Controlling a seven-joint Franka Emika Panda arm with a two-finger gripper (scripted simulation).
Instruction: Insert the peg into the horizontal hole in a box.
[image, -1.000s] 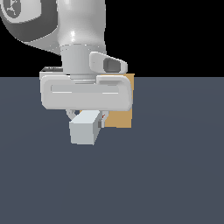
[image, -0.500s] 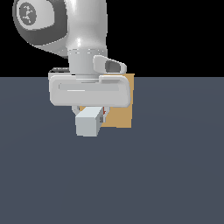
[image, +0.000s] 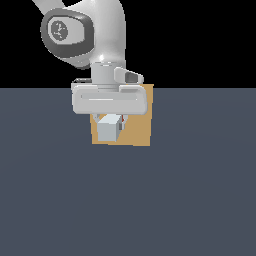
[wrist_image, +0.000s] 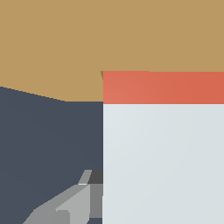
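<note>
Gripper (image: 111, 123) hung below the white arm (image: 107, 40) with its broad pale body set level across the upper edge of the box (image: 135, 132); its fingers were pressed against the sides of the peg (image: 108, 128), pinching it; only a short grey part of one finger (wrist_image: 74, 203) showed in the wrist view, beside the peg's pale side. In the exterior view the peg was held just under the gripper body, its pale grey-white end facing the camera and a thin strip of red-orange visible on its far side, toward the box; the peg lay directly in front of the tan face. In the wrist view the pale length of the peg (wrist_image: 164, 162) ran forward from the gripper and ended in its red-orange part, which stood against the tan face; a small dark notch at the corner of the red part may have been the edge of the hole, but the hole itself was covered by the peg and could not be confirmed; whether the tip had entered could not be told. Box rested on the dark grey-blue floor (image: 200, 200), which spread out below and to both sides of the gripper.
</note>
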